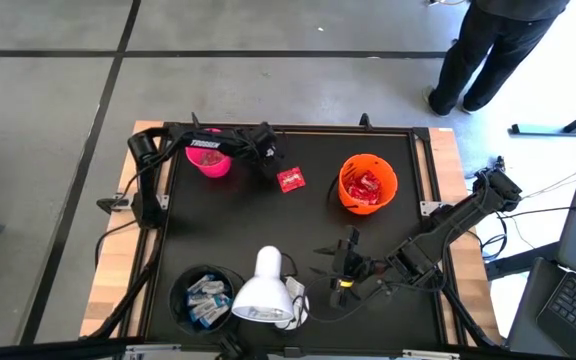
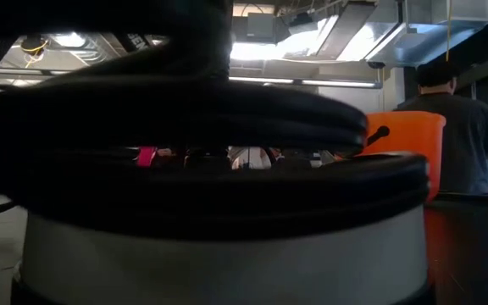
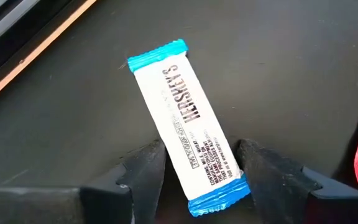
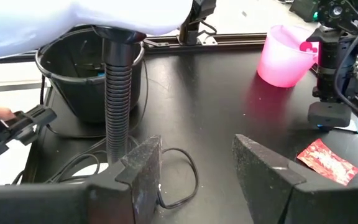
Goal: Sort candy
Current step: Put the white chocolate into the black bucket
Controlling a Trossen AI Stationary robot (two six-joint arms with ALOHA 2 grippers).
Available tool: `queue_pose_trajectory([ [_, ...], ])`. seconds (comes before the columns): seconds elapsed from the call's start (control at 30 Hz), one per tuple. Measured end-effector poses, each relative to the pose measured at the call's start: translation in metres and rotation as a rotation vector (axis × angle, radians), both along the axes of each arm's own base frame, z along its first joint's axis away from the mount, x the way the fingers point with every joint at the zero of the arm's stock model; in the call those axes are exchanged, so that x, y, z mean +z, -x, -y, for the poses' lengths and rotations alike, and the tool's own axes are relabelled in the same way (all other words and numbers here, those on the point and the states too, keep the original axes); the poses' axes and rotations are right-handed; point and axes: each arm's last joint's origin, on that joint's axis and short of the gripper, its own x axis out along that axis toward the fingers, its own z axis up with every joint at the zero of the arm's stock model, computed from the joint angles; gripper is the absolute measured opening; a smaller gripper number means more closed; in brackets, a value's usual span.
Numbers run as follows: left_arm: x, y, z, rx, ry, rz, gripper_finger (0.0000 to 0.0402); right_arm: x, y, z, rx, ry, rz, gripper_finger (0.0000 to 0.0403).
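The left gripper [image 3: 197,171] is spread astride one end of a white-and-blue bar [image 3: 188,124] lying on the mat [image 3: 73,118]; gripped so near its end, it could pivot or slip out; the right gripper [image 4: 197,168] waits spread, empty.

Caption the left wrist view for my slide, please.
Open left gripper straddling a white-and-blue Hershey's bar on the black mat.

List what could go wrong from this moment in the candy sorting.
1. The left tool straddles only the end of the white-and-blue bar, which lies at a slant between the open fingers; closing there may twist or squirt it out.
2. The red packet lies right beside that tool and could be nudged or caught too.
3. The right tool, open, faces the lamp's neck and cable; moving forward may snag them.
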Motion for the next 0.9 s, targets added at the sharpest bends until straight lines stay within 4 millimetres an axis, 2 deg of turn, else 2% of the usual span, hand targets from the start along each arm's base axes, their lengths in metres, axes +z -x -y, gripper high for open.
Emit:
queue_pose_trajectory([
  [0.13, -0.001, -0.003, 0.005, -0.023, -0.003, -0.012, 0.0189, 0.000, 0.000, 0.000, 0.000, 0.001, -0.002, 0.0193],
  [0.43, -0.001, -0.003, 0.008, -0.050, 0.013, -0.018, 0.0091, 0.000, 0.000, 0.000, 0.003, -0.002, -0.003, 0.0193],
  [0.53, 0.003, -0.003, 0.011, -0.066, 0.025, -0.008, 0.0072, 0.000, 0.000, 0.000, 0.008, -0.005, -0.005, 0.0193],
  [0.73, 0.025, -0.001, 0.027, -0.134, 0.030, 0.005, 0.0053, 0.000, 0.000, 0.000, 0.008, -0.006, -0.005, 0.0193],
  [0.9, 0.061, 0.001, 0.044, -0.180, -0.025, 0.055, 0.0039, 0.000, 0.000, 0.000, 0.008, -0.006, -0.005, 0.0193],
])
